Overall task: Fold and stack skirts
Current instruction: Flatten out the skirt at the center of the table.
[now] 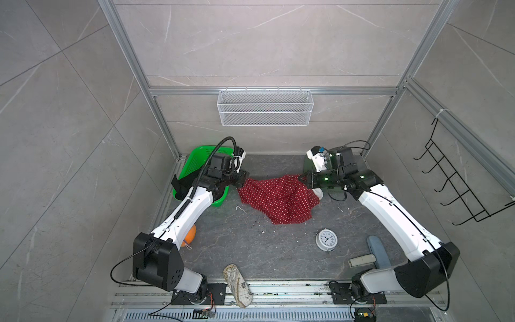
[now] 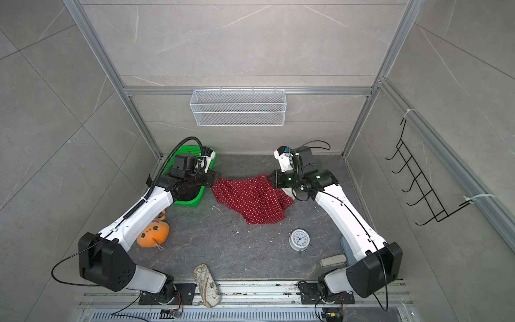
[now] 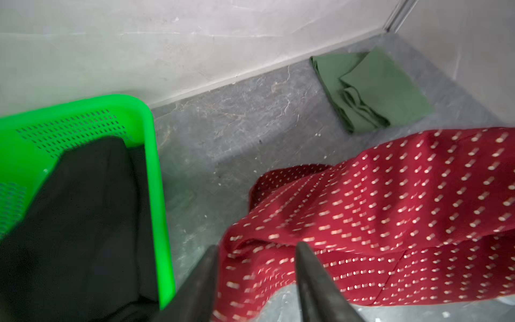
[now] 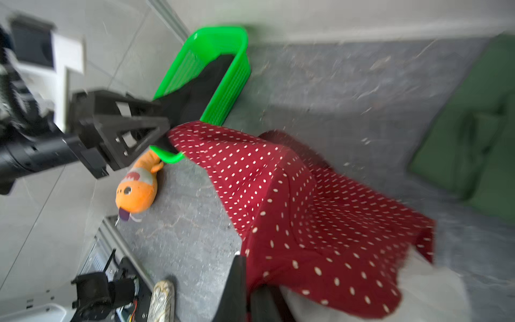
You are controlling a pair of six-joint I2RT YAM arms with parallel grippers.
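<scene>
Now L gripper jaws apart at red polka-dot skirt edge; R gripper clamped on its far corner.

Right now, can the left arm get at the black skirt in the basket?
Probably yes: the left gripper is open beside the basket, and the black skirt lies uncovered in it. Only the red skirt, held by the right gripper, is close by.

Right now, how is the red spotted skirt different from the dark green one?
The red skirt has white dots; the green skirt is plain. The red skirt hangs rumpled in the air, one corner pinched by the right pincer; the green skirt lies neatly folded, with nothing touching it. Both are soft cloth.
</scene>
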